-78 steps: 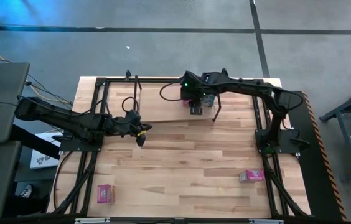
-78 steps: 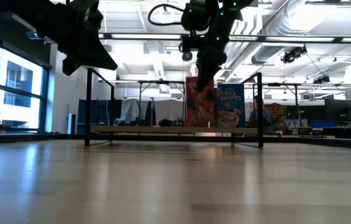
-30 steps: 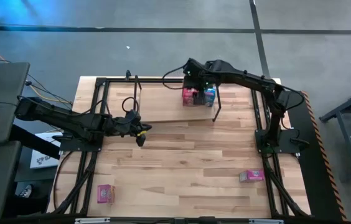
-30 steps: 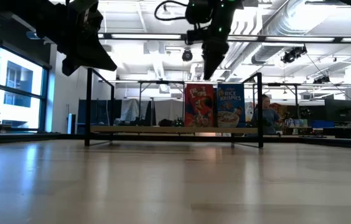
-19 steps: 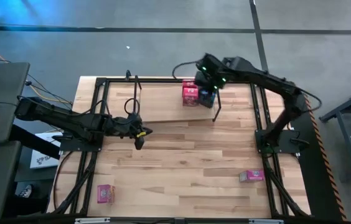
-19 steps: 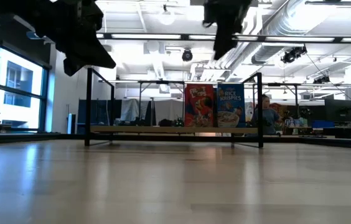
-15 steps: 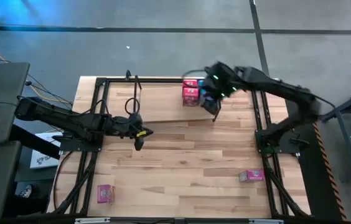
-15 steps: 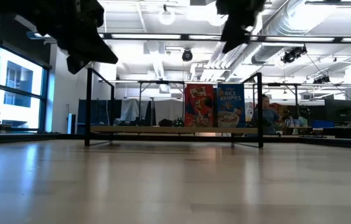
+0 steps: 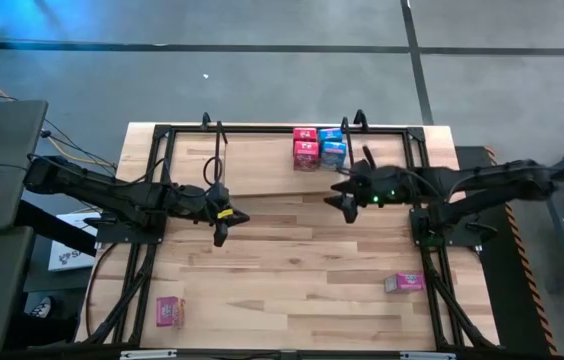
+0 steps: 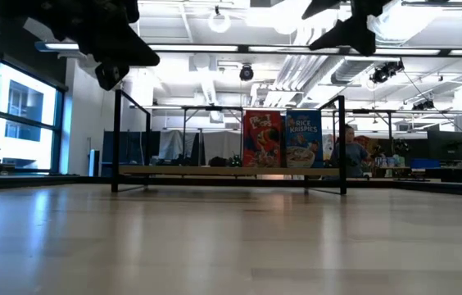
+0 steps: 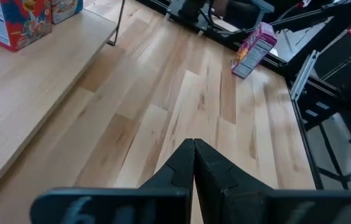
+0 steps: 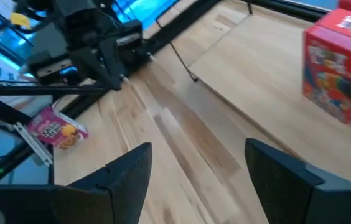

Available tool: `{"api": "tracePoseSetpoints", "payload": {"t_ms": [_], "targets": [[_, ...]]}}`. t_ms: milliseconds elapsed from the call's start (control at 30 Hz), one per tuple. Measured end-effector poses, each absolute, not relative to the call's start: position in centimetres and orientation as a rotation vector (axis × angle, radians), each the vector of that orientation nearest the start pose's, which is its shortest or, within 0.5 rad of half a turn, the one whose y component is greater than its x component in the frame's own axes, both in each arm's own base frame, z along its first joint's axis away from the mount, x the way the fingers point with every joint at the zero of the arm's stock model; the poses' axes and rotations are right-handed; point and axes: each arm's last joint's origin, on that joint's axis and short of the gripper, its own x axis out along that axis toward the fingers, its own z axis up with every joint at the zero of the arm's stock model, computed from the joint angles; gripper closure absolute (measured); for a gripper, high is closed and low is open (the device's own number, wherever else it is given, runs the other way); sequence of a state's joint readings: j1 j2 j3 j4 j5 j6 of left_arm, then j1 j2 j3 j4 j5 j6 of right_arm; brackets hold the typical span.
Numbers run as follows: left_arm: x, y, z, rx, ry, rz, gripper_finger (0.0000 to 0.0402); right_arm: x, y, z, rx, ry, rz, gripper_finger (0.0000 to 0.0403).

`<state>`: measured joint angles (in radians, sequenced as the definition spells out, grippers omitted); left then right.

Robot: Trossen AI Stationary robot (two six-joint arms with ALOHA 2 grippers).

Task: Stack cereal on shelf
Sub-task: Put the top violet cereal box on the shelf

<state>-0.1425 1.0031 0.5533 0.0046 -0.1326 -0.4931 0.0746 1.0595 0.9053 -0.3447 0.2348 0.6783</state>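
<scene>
**Four boxes on the shelf, two on the table, both my grippers empty**

My right gripper [image 9: 340,199] hangs above the table, just near of the shelf [image 9: 262,165], with its fingers [image 12: 126,171] spread wide and nothing between them. My left gripper [image 9: 219,228] hovers over the left-middle of the table [image 9: 292,270], its two fingers [image 11: 178,165] pressed together on nothing.

On the shelf's light board, toward its right end at the far side of the table, two red cereal boxes stand upright, one behind the other, with two blue cereal boxes beside them on the right. From table height I see their fronts side by side, red [image 10: 262,139] on the left and blue [image 10: 303,139] on the right, inside the black wire frame.

Two more pink boxes lie flat on the table, well apart from the shelf: one at the near left corner [image 9: 169,311], one at the near right [image 9: 403,283].

Behind the shelf, out in the room, a person [image 10: 347,152] is visible.
</scene>
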Motion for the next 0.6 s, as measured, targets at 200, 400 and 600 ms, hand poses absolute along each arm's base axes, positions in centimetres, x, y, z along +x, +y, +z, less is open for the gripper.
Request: {"api": "tracePoseSetpoints", "payload": {"t_ms": [200,400,600], "targets": [[21.0,-2.6,23.2,-0.424,0.432,0.098,0.0401,24.0,2.4,30.5,0.551,0.381,-0.252,0.0153],[21.0,-2.6,23.2,-0.436,0.430,0.101,0.0401,24.3,2.6,30.5,0.506,0.389,-0.187,0.0153],[21.1,-2.6,23.3,-0.449,0.422,0.112,0.0401,24.2,2.7,30.6,0.514,0.394,-0.160,0.0153]]}}
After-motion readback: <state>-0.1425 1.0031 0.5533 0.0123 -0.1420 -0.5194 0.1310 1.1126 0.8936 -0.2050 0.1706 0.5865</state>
